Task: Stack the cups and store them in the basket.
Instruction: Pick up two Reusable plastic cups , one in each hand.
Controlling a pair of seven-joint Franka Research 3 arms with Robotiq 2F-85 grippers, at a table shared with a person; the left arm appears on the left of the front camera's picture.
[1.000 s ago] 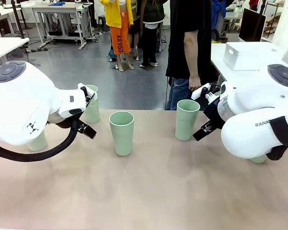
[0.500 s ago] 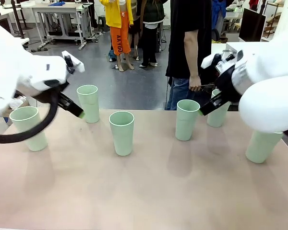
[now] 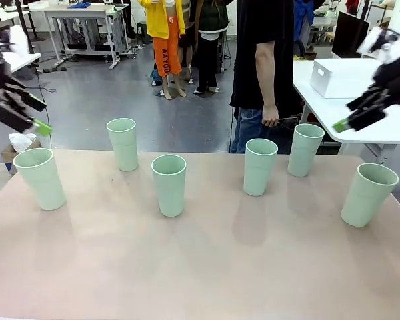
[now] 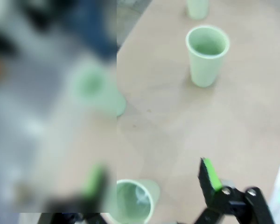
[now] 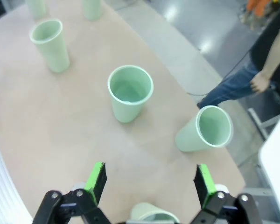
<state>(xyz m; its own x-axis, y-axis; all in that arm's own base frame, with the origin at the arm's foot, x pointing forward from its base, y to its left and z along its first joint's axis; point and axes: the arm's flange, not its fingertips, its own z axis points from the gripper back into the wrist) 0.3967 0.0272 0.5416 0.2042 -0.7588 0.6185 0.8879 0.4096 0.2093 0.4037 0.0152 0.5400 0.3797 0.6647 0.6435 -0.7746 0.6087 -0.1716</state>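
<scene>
Front view: six cups (image 3: pixel 169 185) stand upright in a loose row across the table (image 3: pixel 207 267). The left gripper (image 3: pixel 33 113) hangs in the air off the table's far left corner and the right gripper (image 3: pixel 345 115) off its far right corner, both blurred.

Left wrist view: the jaws are spread wide and empty, with one cup (image 4: pixel 130 201) on the table below them.

Right wrist view: the jaws are wide apart and hold nothing. Another cup (image 5: pixel 129 93) stands on the table ahead.

Right gripper (image 5: pixel 149 179): 2 black jointed fingers (image 5: pixel 89 207), bright green pads (image 5: pixel 97 176) along the inner tips, 4 silver pivot screws (image 5: pixel 53 195) at the knuckles. Left gripper (image 4: pixel 151 177): same black linkage and green pads, 2 silver screws on the sharper finger, other finger blurred.
</scene>
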